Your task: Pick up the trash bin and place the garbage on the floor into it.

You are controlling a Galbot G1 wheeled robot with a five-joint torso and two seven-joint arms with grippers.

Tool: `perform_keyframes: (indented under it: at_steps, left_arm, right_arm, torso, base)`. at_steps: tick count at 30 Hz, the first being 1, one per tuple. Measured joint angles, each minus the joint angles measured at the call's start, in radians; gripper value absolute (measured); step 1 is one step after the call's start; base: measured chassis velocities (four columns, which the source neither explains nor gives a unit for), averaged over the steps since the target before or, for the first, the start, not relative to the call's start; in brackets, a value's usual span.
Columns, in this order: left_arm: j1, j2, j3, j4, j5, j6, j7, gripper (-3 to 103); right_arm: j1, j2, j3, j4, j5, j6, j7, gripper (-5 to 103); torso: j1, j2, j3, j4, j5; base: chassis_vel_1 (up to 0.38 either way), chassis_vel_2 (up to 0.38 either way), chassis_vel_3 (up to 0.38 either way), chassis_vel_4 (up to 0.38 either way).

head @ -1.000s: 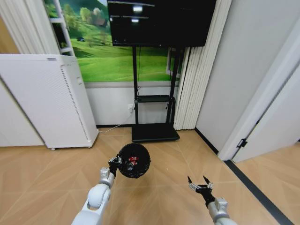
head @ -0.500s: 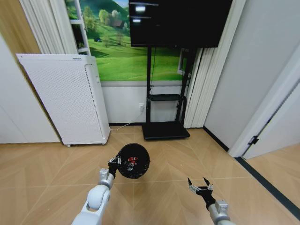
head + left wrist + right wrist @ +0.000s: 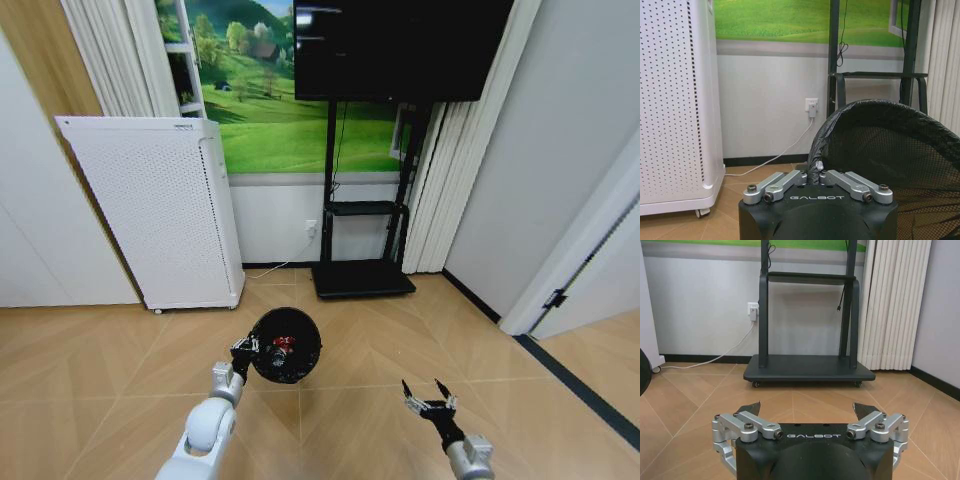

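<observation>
- While the left gripper (image 3: 246,349) holds the trash bin (image 3: 286,345) aloft by its rim above the floor (image 3: 100,370), the head view looks into the bin's mouth, where a red-and-white piece of garbage (image 3: 282,344) lies inside; the right gripper (image 3: 428,399) hovers empty well to the right, fingers spread. A white perforated appliance (image 3: 160,220) and a black TV stand (image 3: 365,270) stand at the wall behind.
- Left wrist view: the fingers (image 3: 790,181) press together on the black mesh rim of the trash bin (image 3: 880,150).
- Right wrist view: the right gripper (image 3: 809,410) shows its fingers (image 3: 749,409) wide apart, holding nothing, facing the TV stand (image 3: 809,371).
</observation>
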Motion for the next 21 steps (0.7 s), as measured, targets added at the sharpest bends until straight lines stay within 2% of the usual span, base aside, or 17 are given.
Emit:
perform_keyframes:
  at_steps: [21]
  left_arm:
    - [0.01, -0.008, -0.007, 0.002, 0.009, -0.002, -0.004, 4]
  right_arm:
    - [-0.022, -0.011, 0.009, -0.013, 0.034, 0.021, -0.001, 100]
  torso:
    - [0.0, 0.0, 0.0, 0.0001, 0.0]
  base:
    - [0.0, 0.0, 0.0, 0.0]
